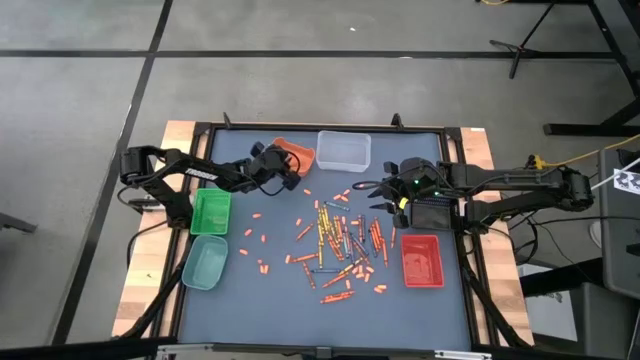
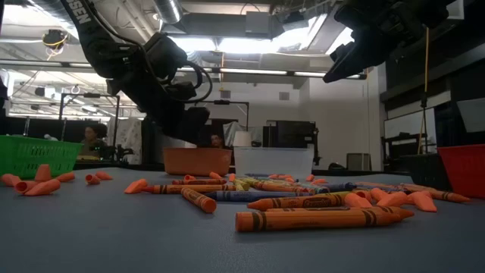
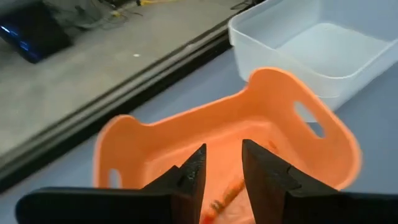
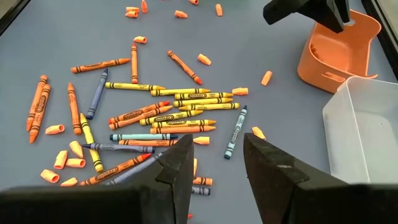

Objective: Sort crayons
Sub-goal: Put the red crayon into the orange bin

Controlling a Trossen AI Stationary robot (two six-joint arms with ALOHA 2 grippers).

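While the left pincer [image 3: 222,180] hangs open over the orange tray [image 3: 155,143], the open right pincer [image 4: 214,168] could scatter the clustered crayons [image 4: 168,118] at centre frame.

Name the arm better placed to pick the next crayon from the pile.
Right. The right gripper hangs open at the edge of the crayons, and its wrist view looks down on them. The left gripper is over the orange bin, away from the pile.

Paper-wrapped crayons [image 4: 163,118]; glossy orange plastic bin [image 3: 186,137]; matt tabletop [image 1: 270,300].
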